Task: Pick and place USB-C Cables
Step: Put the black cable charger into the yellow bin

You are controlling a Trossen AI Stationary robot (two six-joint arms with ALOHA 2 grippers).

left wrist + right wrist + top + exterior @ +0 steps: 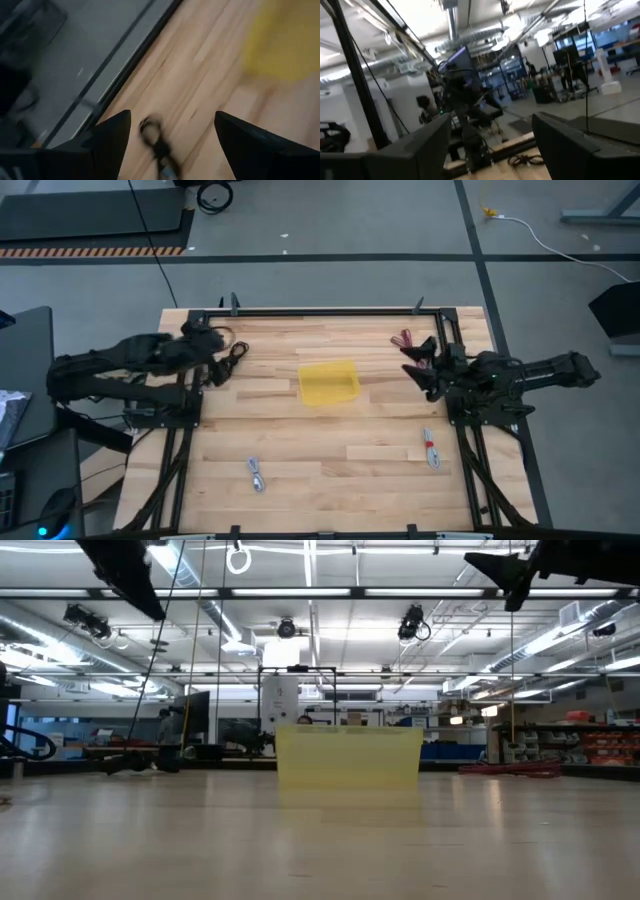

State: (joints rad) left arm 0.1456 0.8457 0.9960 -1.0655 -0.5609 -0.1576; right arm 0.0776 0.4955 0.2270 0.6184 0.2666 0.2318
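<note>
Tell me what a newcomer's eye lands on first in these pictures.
The yellow bin stands out at the middle of the wooden table, the one bright thing there. Next come the two dark arms at the far corners: the left gripper, fingers open, by the black cable, and the right gripper, also open, beside the dark red cable.

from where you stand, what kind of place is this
Probably a large robotics lab or workshop: a wooden table with two arms on a grey floor, exposed ceiling ducts and strip lights, and shelving with equipment behind.
</note>
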